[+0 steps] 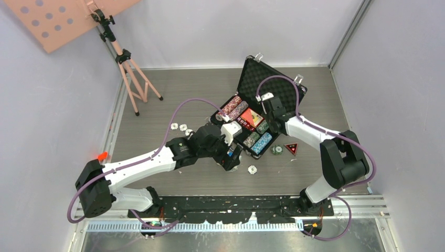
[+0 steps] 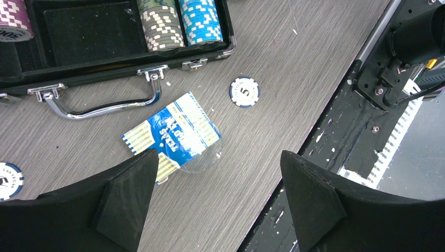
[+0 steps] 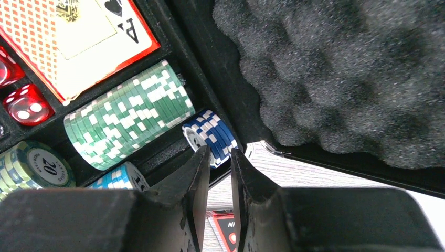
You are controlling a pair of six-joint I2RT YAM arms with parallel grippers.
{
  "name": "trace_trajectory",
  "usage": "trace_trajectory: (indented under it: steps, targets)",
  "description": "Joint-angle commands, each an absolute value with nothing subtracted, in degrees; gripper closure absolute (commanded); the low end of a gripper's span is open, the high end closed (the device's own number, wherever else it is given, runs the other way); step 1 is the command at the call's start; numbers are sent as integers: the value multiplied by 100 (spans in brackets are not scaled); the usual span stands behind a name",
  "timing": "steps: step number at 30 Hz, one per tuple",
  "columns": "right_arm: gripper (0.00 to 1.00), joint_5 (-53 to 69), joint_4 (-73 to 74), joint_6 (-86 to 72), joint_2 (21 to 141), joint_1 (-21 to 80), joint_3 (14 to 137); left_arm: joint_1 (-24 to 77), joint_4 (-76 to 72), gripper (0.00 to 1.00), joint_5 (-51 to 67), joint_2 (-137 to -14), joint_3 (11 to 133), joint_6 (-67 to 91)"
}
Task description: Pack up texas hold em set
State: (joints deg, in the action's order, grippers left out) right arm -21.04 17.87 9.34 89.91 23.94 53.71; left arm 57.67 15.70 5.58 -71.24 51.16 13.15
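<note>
A: Where's the blue card deck (image 2: 173, 136)?

B: Flat on the desk (image 2: 252, 210), just beside the handle (image 2: 105, 108) of the briefcase (image 2: 105, 65). The left fingers (image 2: 137, 176) hang over it, spread wide and holding nothing.

A: How should they take it?

B: I'd come straight down, straddle the deck across its narrower width, and close low against the desk. Then I'd carry it to the bare compartment (image 2: 89, 29).

A: Anything in the way?

B: The handle is near, and a loose "5" chip (image 2: 244, 92) lies close by. The right fingers (image 3: 197, 173), a narrow slit apart and gripping a short stack of dark blue chips, hover inside the briefcase. Both arms would crowd that space.
</note>
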Motion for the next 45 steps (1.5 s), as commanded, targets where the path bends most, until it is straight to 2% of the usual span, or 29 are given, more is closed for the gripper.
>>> trace_trajectory:
  steps: [1, 12, 14, 17, 20, 22, 25, 31, 36, 45]
  targets:
    - [71, -2383, 1755, 888, 8748, 2427, 5702, 5757, 1442, 11, 554, -7144, 5142, 1336]
    - [59, -2072, 1962, 588, 8290, 2426, 5725, 5759, 1463, 13, 655, -7599, 5350, 1468]
    - [49, -2162, 2026, 227, 7951, 2427, 5734, 5786, 1428, 15, 614, -7758, 5424, 1513]
    - [43, -2457, 2421, -794, 7632, 2434, 5815, 5914, 1449, 16, 502, -8048, 5620, 1514]
    - [26, -2482, 2740, -1468, 6974, 2426, 5745, 6168, 1581, 15, 237, -8391, 5912, 1458]
    - [20, -2737, 3118, -2203, 6578, 2426, 5714, 6369, 1746, 15, 56, -8653, 6171, 1406]
    - [19, -2918, 4042, -2963, 6151, 2426, 5843, 6620, 2070, 14, -329, -9110, 6649, 1389]
    - [16, -3349, 4751, -3412, 4737, 2426, 5668, 6875, 2728, 14, -696, -10017, 7516, 1413]
    - [16, -3817, 4991, -3598, 3991, 2426, 5635, 7072, 3154, 4, -989, -10655, 8095, 1446]
    - [16, -4063, 5078, -3590, 3226, 2426, 5564, 7077, 3367, 10, -776, -11372, 8488, 1610]
